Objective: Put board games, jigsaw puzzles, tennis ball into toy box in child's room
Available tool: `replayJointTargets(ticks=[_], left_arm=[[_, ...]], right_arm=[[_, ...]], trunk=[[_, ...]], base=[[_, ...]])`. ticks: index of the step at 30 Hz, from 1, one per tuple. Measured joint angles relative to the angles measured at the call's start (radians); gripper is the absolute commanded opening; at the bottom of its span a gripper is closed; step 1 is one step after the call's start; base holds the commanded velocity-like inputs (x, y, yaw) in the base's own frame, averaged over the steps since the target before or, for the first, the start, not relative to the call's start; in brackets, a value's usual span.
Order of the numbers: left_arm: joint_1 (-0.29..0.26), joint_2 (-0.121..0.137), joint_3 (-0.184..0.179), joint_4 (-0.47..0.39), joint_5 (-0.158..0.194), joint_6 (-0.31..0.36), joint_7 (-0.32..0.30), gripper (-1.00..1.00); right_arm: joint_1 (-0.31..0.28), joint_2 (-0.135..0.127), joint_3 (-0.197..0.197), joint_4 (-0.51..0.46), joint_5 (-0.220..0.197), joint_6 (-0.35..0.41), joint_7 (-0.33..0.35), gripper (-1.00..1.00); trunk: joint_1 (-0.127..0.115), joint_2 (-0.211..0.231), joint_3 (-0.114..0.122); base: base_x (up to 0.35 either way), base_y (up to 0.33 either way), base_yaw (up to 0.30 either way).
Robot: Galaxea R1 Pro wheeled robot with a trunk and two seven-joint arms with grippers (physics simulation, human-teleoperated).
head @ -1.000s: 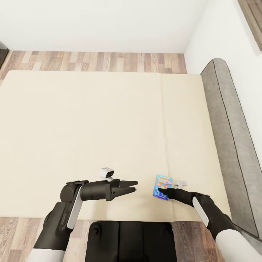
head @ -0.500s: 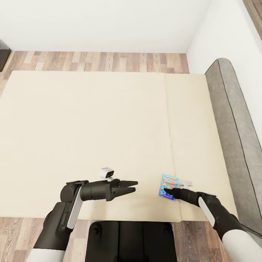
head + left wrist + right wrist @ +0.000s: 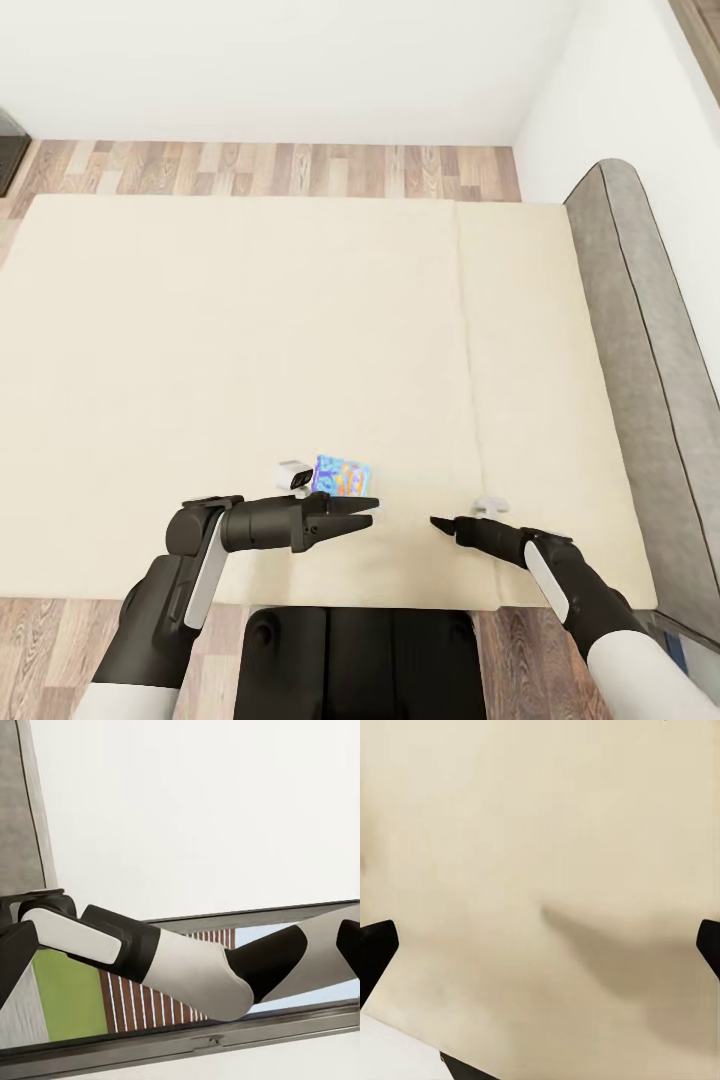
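A small blue board game [image 3: 340, 475] with bright print sits on the cream mattress of the bed [image 3: 250, 320], just beyond my left gripper [image 3: 366, 511]. I cannot tell whether the box lies flat or is tilted. The left gripper's two dark fingers stand wide apart with nothing between them. My right gripper [image 3: 440, 523] hovers low over the mattress to the right of the box. In the right wrist view the right gripper [image 3: 542, 945] is wide open over bare mattress, its fingertips [image 3: 375, 949] at the picture's edges.
A grey padded headboard [image 3: 640, 330] runs along the bed's right side against the white wall. Wood floor [image 3: 280, 168] lies beyond the far edge of the bed. My dark base [image 3: 360, 660] stands against the near edge. The left wrist view looks across at my right arm [image 3: 150, 960] and a window.
The blue board game was at the right gripper's fingertips and now sits well to the left, beside the left gripper. The right gripper has drawn slightly left. The left arm has not moved.
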Motion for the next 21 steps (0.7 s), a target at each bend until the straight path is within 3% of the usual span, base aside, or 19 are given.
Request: replayJointTargets(ticks=[13, 21], left_arm=[[0.000, 0.000, 0.000, 0.000, 0.000, 0.000, 0.001, 1.00], [0.000, 0.000, 0.000, 0.000, -0.001, 0.001, 0.001, 1.00]], right_arm=[[0.000, -0.001, 0.000, -0.001, 0.000, 0.000, 0.000, 1.00], [0.000, -0.001, 0.000, 0.000, 0.000, 0.000, 0.000, 1.00]], trunk=[[0.000, 0.000, 0.000], [0.000, 0.000, 0.000]], base=[[0.000, 0.002, 0.000], [0.000, 0.126, 0.000]])
